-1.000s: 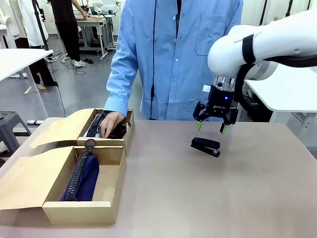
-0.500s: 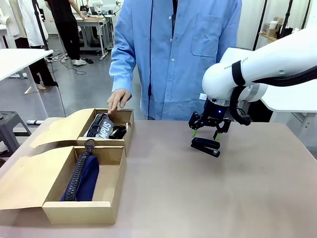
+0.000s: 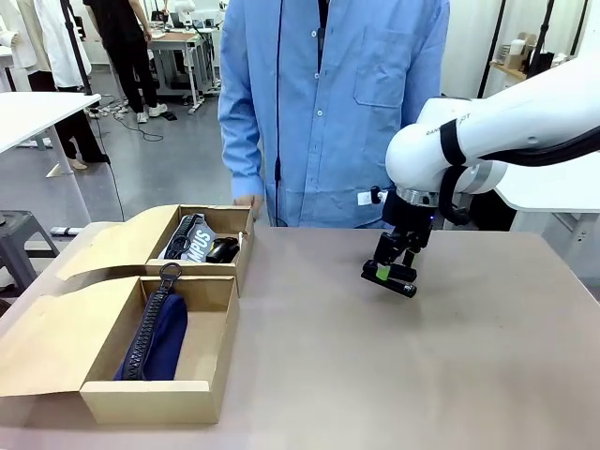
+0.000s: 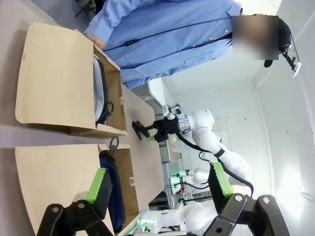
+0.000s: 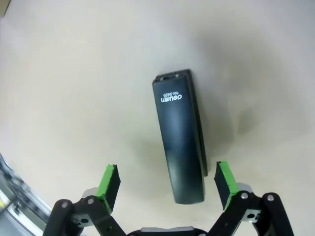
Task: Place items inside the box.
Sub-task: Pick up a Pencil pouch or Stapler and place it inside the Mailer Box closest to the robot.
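Grey floor [image 3: 173, 173], white table [image 3: 33, 111] at left

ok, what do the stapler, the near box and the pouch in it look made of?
Stapler: likely a hard plastic shell, smooth satin black with a soft sheen and a white printed logo; could be painted metal.
Near box: brown cardboard, matte, with folded flaps and raw edges.
Pouch: navy fabric, matte and slumped, with a chunky dark zip; the fibre type can't be told.

Bare tabletop [image 3: 319, 347] between stapler [image 3: 405, 285] and far box [image 3: 246, 246]; person [image 3: 328, 112] behind.
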Controlling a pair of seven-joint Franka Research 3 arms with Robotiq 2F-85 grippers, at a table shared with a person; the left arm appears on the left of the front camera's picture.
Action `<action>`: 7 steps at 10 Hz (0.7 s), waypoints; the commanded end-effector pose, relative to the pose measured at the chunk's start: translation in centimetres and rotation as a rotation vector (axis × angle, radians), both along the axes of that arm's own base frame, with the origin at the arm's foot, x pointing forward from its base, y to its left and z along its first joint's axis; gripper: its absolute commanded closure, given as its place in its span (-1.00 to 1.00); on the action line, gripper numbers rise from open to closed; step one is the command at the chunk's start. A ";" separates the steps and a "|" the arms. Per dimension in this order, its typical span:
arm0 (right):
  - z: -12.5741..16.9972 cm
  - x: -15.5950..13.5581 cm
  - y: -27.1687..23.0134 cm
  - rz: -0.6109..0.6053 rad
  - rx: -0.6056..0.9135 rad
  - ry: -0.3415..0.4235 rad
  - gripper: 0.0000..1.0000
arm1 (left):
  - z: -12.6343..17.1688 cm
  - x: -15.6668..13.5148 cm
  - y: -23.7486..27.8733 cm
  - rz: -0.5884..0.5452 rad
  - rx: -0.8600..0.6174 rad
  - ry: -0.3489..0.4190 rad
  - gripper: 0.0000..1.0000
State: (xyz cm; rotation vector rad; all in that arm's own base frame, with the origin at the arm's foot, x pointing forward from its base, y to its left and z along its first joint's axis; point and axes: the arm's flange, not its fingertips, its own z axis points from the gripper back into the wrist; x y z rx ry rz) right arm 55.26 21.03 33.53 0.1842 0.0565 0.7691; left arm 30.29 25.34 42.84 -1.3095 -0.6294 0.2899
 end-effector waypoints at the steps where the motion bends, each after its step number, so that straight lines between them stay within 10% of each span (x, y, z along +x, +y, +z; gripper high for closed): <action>1: 0.1 1.4 -0.6 0.108 -0.028 -0.001 -1.00 | 0.2 -0.1 -0.2 -0.003 -0.002 -0.026 -1.00; 7: -2.6 1.6 3.8 0.120 -0.158 -0.027 -1.00 | 0.2 -0.1 -0.2 -0.003 -0.002 -0.026 -1.00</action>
